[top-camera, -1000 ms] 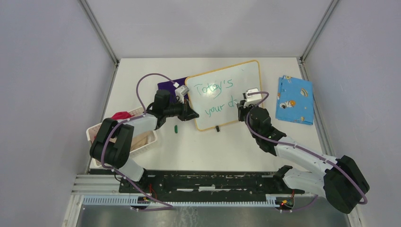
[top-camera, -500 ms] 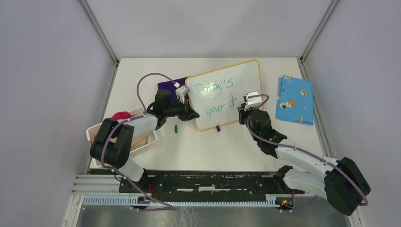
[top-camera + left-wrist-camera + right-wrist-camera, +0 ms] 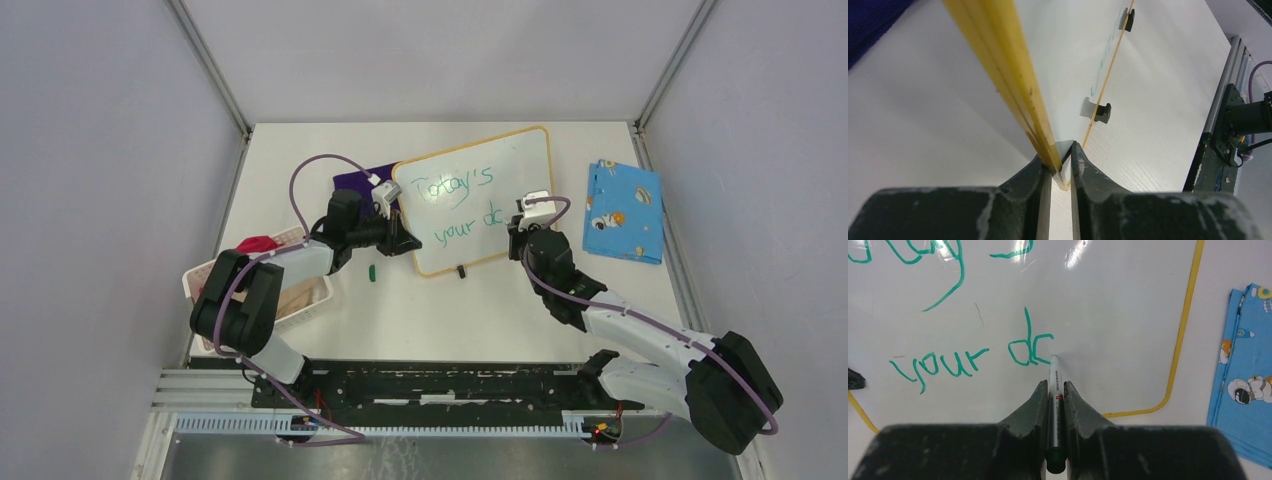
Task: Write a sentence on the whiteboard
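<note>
The rounded white whiteboard with a thin orange wooden frame [image 3: 515, 160] sits mid-table on the white tabletop [image 3: 400, 310], and the green handwritten sentence [image 3: 455, 205] on it reads "Today's your" plus an unfinished word. The left gripper [image 3: 1060, 159] pinches the board's left frame edge, its jaws narrow. The right gripper [image 3: 1055, 386] clamps a slim pale marker pen [image 3: 1054, 371], whose tip touches the board at the last green stroke.

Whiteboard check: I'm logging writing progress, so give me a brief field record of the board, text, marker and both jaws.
board: whiteboard, orange frame, two black feet
text: the sentence, green, reads "Today's your d", next letter unfinished
marker: marker, tip touching board at that letter
right jaws: shut on marker
left jaws: shut on whiteboard's frame edge
nearby: blue patterned cloth, right of board
</note>
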Robot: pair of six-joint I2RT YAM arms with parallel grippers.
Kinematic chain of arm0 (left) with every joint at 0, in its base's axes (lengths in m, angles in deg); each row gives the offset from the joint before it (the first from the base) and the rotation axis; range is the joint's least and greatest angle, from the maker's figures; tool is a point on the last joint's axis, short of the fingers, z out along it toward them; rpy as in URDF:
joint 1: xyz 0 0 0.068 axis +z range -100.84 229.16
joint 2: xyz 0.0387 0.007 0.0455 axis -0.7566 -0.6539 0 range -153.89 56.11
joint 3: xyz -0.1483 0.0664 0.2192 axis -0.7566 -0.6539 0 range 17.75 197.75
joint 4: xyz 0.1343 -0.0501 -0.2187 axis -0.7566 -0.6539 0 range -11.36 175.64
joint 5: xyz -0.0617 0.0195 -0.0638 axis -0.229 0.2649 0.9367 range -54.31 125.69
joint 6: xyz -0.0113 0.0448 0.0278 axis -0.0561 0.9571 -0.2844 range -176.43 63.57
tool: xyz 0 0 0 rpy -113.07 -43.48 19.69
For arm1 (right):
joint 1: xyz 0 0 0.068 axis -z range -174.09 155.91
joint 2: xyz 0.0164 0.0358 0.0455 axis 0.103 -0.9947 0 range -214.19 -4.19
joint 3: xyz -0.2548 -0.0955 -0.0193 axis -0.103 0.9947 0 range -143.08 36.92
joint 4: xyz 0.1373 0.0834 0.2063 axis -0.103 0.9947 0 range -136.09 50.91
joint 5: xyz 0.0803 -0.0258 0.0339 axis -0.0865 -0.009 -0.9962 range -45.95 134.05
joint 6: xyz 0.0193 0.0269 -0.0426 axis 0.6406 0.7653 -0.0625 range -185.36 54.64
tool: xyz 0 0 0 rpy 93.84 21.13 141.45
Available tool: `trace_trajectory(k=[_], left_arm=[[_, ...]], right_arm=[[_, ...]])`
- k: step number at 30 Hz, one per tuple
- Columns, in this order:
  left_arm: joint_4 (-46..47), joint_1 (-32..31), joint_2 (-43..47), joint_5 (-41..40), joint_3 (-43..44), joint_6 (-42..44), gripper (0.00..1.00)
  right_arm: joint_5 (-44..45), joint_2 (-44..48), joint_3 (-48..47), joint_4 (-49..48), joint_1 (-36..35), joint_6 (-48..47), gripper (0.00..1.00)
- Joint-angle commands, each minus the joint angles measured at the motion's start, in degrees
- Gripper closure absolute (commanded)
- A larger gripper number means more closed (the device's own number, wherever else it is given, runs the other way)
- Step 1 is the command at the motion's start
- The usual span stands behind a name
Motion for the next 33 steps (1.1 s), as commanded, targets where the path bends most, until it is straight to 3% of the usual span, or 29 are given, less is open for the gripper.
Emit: trace_trajectory(k=[1, 18, 33], left_arm=[[-3.67, -1.08, -0.48, -5.17, 0.12, 7.14, 0.98], [-3.80, -1.13, -0.58, -5.24, 0.17, 7.29, 0.98], [-3.83, -1.14, -0.50, -5.24, 0.21, 7.23, 0.98]], right_arm=[[1.56, -0.50, -3.97, -1.85, 0.59, -0.81, 1.00], [0.37, -2.03, -5.37, -3.17, 1.06, -1.35, 1.00], [-0.74, -0.56, -1.16, -2.63, 1.11, 0.04, 1.00]])
